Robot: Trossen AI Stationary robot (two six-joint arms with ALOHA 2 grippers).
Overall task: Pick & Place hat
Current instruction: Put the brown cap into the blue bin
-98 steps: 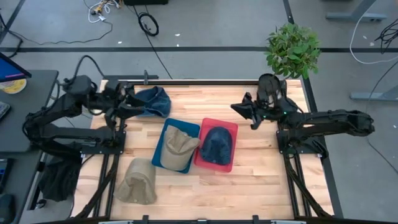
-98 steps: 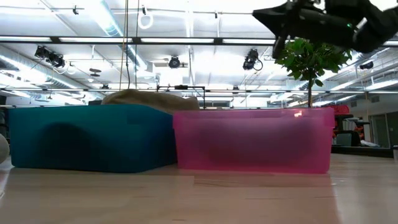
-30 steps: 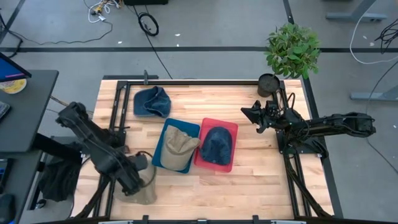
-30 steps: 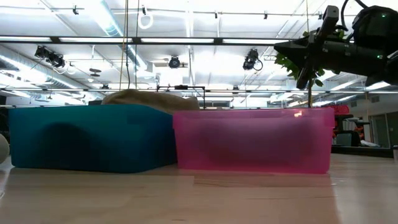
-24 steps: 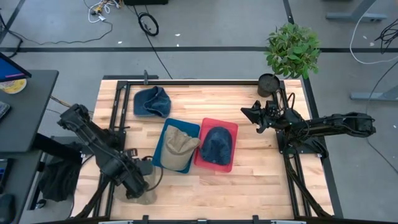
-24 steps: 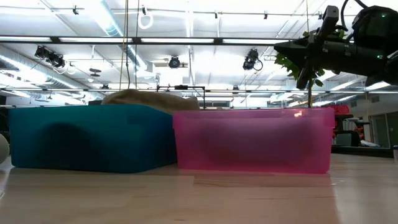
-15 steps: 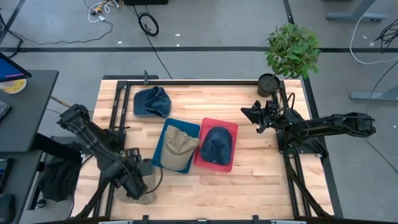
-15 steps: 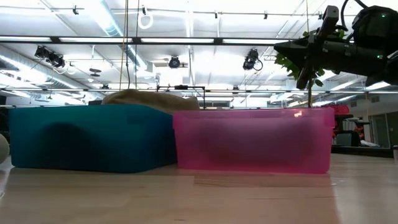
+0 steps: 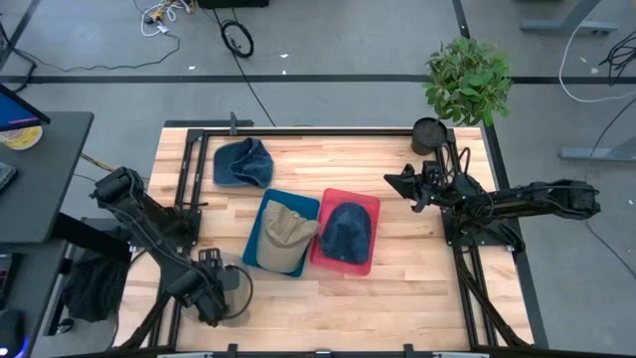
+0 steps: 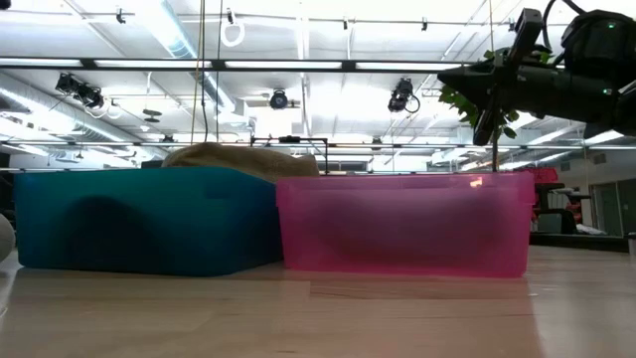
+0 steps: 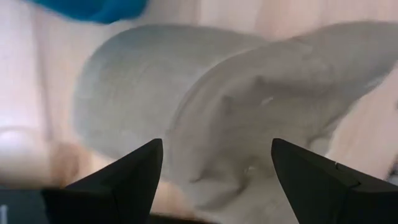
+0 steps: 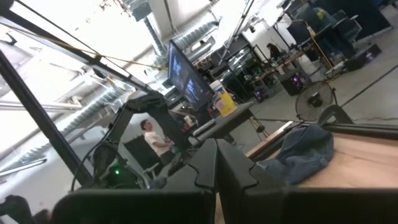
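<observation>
From above we see the left gripper (image 9: 221, 298) down at the table's (image 9: 397, 288) near-left corner, sitting right over the loose khaki hat, which that view almost fully hides. The left wrist view fills the gap — the khaki hat (image 11: 249, 118) lies close under the wide-spread fingers (image 11: 115, 180), one dark tip to each side of the crown, nothing clamped; we cannot tell whether the tips touch the cloth. Which way its brim points or how its long axis runs we cannot tell.

The overhead view gives the rest of the layout: a blue hat (image 9: 242, 161) flat near the far-left corner, a teal bin (image 9: 263, 214) at mid-table with a tan hat (image 9: 286, 231) in it, and a pink bin (image 9: 370, 234) touching its right side with a dark blue hat (image 9: 346, 231) inside. The low view shows the two bins side by side and only the tan crown (image 10: 238, 157) poking above the teal rim.

The right gripper (image 9: 390, 179) hangs above the table's far-right part, near the potted plant (image 9: 467, 80) — fingers pressed together, empty. Its wrist view looks across to the blue hat (image 12: 298, 152) and, beyond the table, a person (image 12: 152, 140) at a desk with a monitor (image 12: 186, 74).
</observation>
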